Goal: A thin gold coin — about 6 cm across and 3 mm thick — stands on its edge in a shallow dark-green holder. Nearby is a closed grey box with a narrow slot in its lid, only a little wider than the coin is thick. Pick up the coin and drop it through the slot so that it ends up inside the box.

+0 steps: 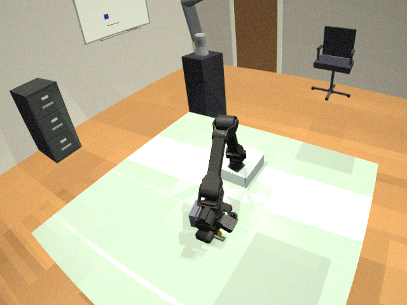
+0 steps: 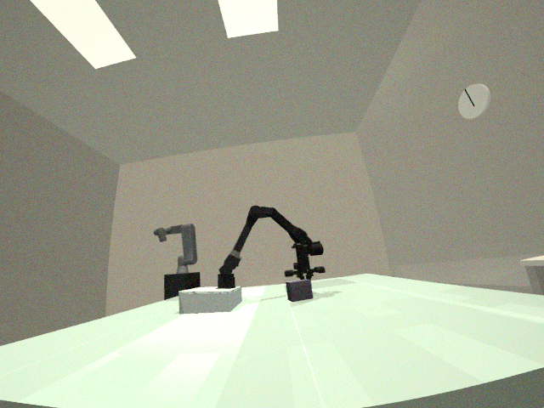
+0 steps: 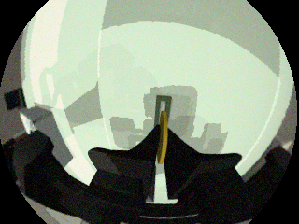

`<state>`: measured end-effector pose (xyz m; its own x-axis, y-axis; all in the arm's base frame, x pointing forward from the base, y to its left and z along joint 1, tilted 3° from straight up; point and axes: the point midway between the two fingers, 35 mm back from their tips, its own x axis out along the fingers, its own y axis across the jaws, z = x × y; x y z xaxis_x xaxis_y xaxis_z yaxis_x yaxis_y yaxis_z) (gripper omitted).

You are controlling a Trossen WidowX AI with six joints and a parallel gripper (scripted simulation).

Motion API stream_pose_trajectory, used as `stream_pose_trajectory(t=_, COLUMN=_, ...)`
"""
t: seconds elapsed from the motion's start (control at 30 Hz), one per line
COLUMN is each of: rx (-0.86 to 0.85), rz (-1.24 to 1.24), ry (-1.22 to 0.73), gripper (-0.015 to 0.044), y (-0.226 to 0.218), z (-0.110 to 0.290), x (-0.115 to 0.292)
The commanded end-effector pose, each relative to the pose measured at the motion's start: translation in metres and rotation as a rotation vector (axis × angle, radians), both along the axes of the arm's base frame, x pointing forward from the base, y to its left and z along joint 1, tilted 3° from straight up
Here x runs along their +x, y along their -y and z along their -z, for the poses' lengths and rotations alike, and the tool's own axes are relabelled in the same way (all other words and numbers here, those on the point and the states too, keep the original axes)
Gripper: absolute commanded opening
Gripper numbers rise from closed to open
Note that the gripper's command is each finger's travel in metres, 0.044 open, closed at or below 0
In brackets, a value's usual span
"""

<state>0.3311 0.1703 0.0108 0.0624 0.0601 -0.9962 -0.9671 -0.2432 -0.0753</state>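
Observation:
My gripper (image 1: 215,234) (image 2: 303,277) (image 3: 160,127) is low over the pale green table and shut on the gold coin (image 1: 218,233) (image 3: 163,138), which shows edge-on as a thin yellow strip between the fingers in the wrist view. The dark-green holder (image 1: 223,238) (image 3: 163,97) lies right under the coin; I cannot tell whether the coin still sits in it. The grey slotted box (image 1: 194,212) (image 2: 299,291) stands right beside the gripper, partly hidden by the arm in the top view. Its slot does not show. In the exterior view the coin is hidden.
The arm's white base block (image 1: 250,170) (image 2: 210,299) stands behind the box. A second grey robot on a black pedestal (image 1: 203,82) (image 2: 180,283) stands at the table's far edge. A filing cabinet (image 1: 46,118) and a chair (image 1: 333,59) stand off the table.

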Motion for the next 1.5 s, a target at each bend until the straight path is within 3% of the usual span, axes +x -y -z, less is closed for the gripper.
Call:
stream_pose_trajectory(t=0.0, rx=0.000, rz=0.005, ry=0.006, gripper=0.0000, y=0.000, z=-0.011, x=0.002)
stream_pose_trajectory(t=1.1, rx=0.001, rz=0.010, ry=0.006, gripper=0.0000, y=0.005, z=-0.087, x=-0.005)
stream_pose_trajectory(t=1.47, rx=0.024, rz=0.363, ry=-0.015, gripper=0.0000, y=0.006, z=-0.087, x=-0.004)
